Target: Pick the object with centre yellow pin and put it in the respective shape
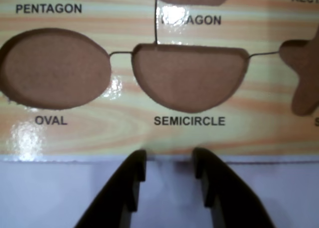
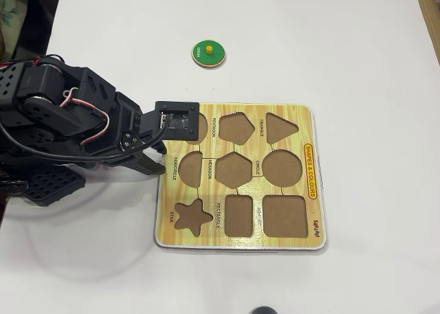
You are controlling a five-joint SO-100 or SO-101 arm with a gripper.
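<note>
Green disc sits alone on the white table, well apart from the puzzle board, beyond the board's pentagon/triangle edge in the overhead view. Gripper is nowhere near it: it hangs at the board's semicircle-side edge, jaws apart with a moderate gap, nothing between them. Wrist view shows the oval cutout and semicircle cutout, plus parts of the star, pentagon and hexagon cutouts, no disc. Target is the oval cutout, at the board's corner on the arm's side, empty. Handling, my read: disc looks like thin painted wood, so light, rigid, not fragile, but flat and low, so grabbing by the rim off the table is awkward, and the glossy top is probably slick. Best hold is the yellow knob at centre: pinch it from above, jaws straddling it. Knob is tiny, so alignment needs to be tight; an off-centre pinch likely slides the disc across the smooth table. The cutout looks a close fit, so it has to go in flat.
</note>
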